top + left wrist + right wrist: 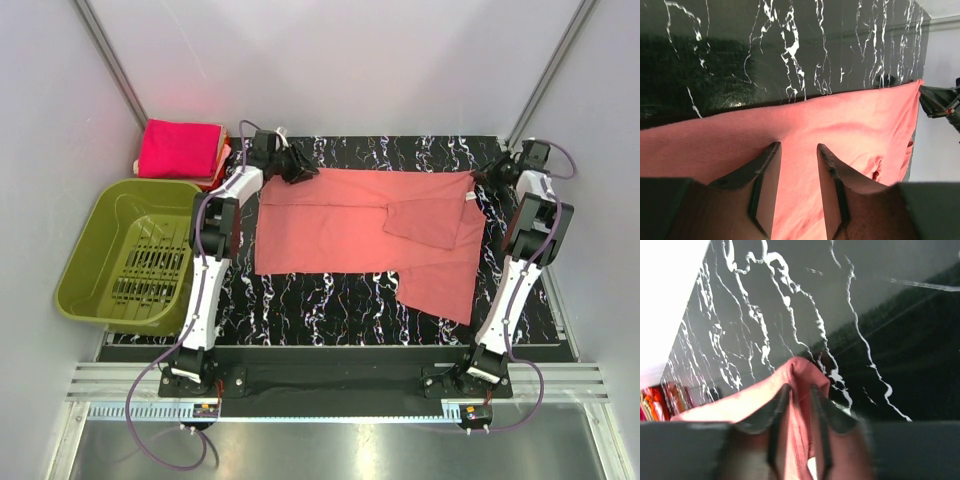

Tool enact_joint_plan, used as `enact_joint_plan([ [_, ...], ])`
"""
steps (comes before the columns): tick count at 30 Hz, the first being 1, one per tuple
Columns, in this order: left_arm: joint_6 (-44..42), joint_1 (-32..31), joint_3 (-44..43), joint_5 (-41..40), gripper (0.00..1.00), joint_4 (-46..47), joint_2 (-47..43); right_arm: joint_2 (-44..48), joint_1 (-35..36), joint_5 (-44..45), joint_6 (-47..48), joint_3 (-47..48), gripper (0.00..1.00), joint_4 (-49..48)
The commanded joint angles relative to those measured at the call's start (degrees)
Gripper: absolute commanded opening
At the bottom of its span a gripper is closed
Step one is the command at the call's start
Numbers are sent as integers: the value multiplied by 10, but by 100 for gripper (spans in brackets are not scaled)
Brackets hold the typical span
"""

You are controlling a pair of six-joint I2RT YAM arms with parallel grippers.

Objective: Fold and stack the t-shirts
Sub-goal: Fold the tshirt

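The shirt (350, 225) lies spread on the table (330, 300), one sleeve folded in over its middle and its near right corner hanging lower than the rest. The top view puts the left gripper (300, 168) at the shirt's far left corner and the right gripper (487, 172) at its far right corner.

The left wrist view shows its jaws spread, with flat cloth lying below the gap and nothing pinched. The right wrist view shows a ridge of cloth rising between jaws set narrowly apart. That view is blurred, so I cannot tell whether they clamp it or only flank it.

The stack (180, 148) of folded shirts in mixed colours, magenta on top, sits on the table's far left corner, behind the basket (85, 270).
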State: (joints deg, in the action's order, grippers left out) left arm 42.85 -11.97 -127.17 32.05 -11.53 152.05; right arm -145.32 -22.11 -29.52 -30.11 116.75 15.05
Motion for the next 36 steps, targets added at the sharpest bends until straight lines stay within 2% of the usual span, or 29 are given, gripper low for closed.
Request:
enact_joint_plan([
  [1,-14,6,27,22,41,41,-71,14,-2,41,9,47,35,51],
  [3,-29,7,71,35,46,50,-119,51,-2,54,14,40,39,63],
  [8,-56,14,133,69,47,27,-193,158,-2,70,-12,-22,44,75],
  [10,-77,12,148,70,47,-14,-234,200,-1,89,-49,-59,45,88],
  [15,-199,-5,237,-4,47,-159,-349,374,26,202,-107,-233,46,180],
  [19,-257,-22,362,-89,46,-214,-456,500,28,184,-137,-374,47,203],
  [20,-268,-25,419,-120,46,-218,-478,544,28,191,-151,-416,47,214],
  [25,-292,-70,562,-227,47,-234,-590,645,29,257,-191,-520,47,341],
  [27,-283,-81,583,-222,46,-235,-612,675,26,307,-192,-544,47,398],
  [29,-264,-106,619,-182,46,-223,-631,711,20,328,-200,-597,47,414],
  [32,-271,-171,631,-234,48,-220,-679,759,17,328,-222,-676,47,410],
  [36,-262,-201,635,-199,48,-220,-710,779,17,312,-224,-741,47,385],
])
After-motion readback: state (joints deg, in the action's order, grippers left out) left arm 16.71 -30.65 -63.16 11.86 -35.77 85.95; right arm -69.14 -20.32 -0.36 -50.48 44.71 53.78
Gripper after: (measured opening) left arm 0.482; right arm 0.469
